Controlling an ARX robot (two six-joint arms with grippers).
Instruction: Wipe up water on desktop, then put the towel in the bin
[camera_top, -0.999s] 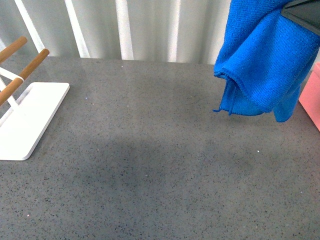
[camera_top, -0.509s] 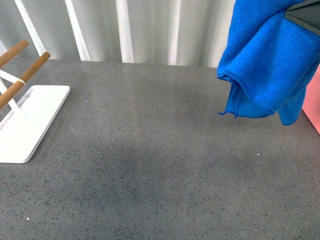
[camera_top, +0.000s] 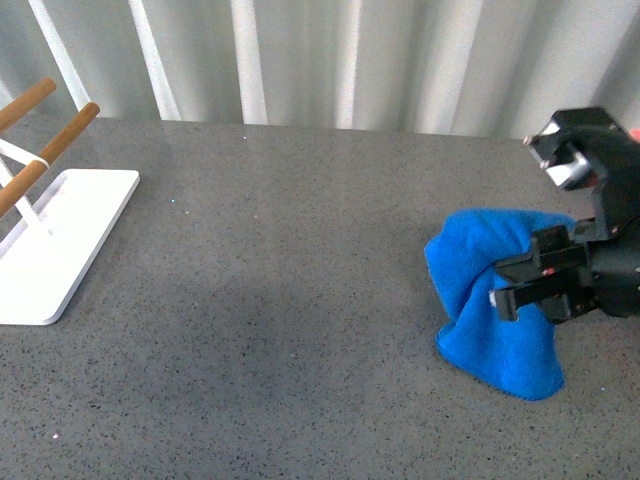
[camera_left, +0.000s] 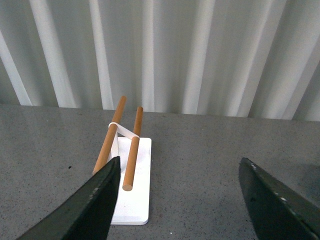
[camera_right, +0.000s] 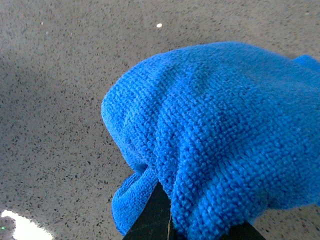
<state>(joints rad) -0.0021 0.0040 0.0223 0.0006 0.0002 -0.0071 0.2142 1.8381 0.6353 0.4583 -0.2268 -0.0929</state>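
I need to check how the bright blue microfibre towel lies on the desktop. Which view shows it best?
The front view: nearly the whole bright blue microfibre towel shows, bunched on the speckled dark-grey desktop at the right gripper. The right wrist view gives only a close-up of its weave; the left wrist view misses it.

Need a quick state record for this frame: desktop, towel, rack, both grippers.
desktop: dark grey, speckled; no puddle discernible
towel: blue, bunched, on the desktop's right side, appears to touch it
rack: white base with wooden rods, far left, apart from the towel
right gripper: shut on the towel
left gripper: open, nothing between its fingers, above the desktop, facing the rack
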